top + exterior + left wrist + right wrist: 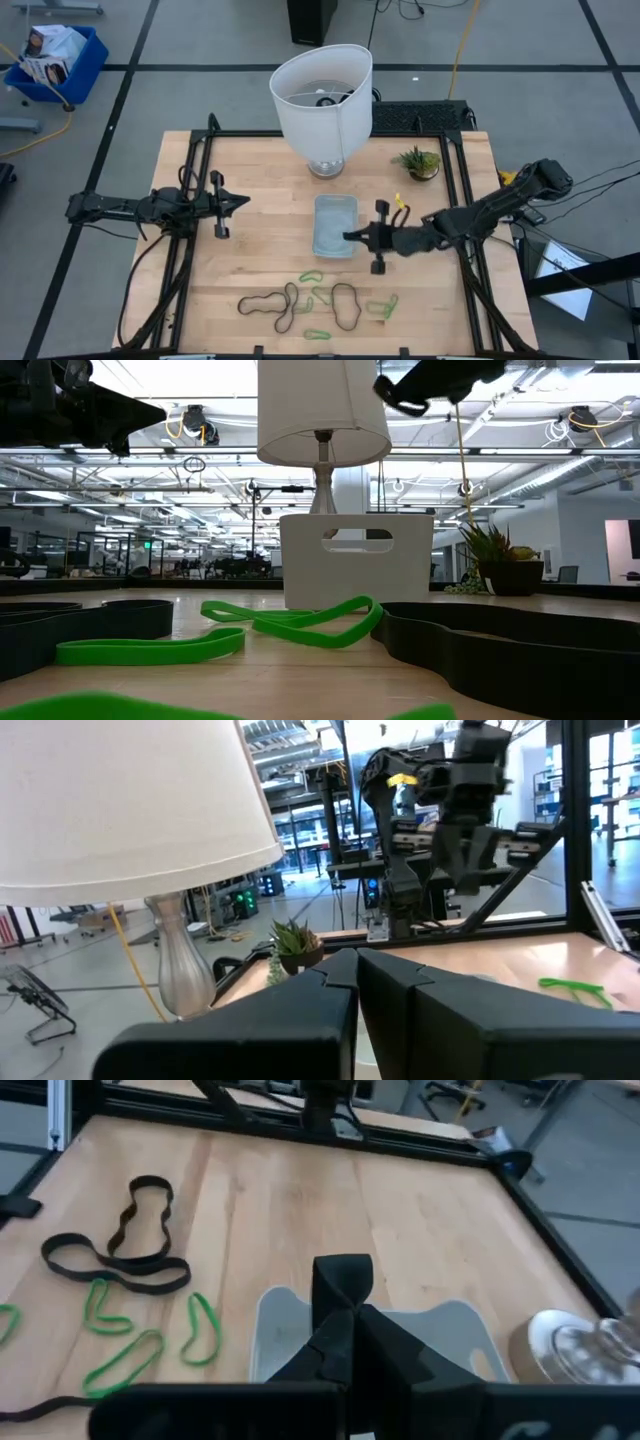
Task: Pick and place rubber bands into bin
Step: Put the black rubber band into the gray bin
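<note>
text: none legible | labels: none | brands: none | numbers: none | signs: none readable in any view

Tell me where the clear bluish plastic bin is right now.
In the high view, the clear pale-bluish plastic bin sits mid-table, just below the white lampshade, with the right pincer at its lower right corner and the rubber bands below it.
</note>
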You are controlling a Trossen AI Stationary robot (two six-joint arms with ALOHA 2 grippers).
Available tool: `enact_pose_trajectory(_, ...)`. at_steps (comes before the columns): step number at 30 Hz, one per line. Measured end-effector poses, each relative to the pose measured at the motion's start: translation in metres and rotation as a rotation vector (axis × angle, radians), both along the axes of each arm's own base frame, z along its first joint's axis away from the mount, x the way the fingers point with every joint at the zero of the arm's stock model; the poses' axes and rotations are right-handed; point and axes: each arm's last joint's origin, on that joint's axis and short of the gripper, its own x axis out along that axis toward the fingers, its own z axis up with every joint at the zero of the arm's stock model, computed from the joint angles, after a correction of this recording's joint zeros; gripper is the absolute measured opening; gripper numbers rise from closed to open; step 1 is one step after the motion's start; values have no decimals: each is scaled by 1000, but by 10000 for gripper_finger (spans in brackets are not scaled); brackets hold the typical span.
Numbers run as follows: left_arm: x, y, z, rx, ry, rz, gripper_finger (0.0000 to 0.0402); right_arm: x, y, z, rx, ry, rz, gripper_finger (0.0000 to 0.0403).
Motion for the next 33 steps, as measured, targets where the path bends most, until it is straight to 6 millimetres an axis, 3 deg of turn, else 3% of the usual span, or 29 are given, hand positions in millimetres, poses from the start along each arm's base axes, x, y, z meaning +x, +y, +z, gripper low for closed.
enact_pose_trajectory(7, 0, 0, 0, 9, 1, 2, 19, 20, -40, -15, 79, 83, -12, 4)
enact_pose_trajectory(15, 0, 0, 0, 25, 3, 5, 19, 47, -76, -56, 178, 210, -4, 4)
enact_pose_trajectory(24, 0, 0, 0, 25, 4, 6, 19, 65, -97, -99, 242, 295, -8, 4)
enact_pose_trajectory(33, 0, 0, 0, -4, 1, 7, 19, 68, -102, -119, 256, 359, -40, 4)
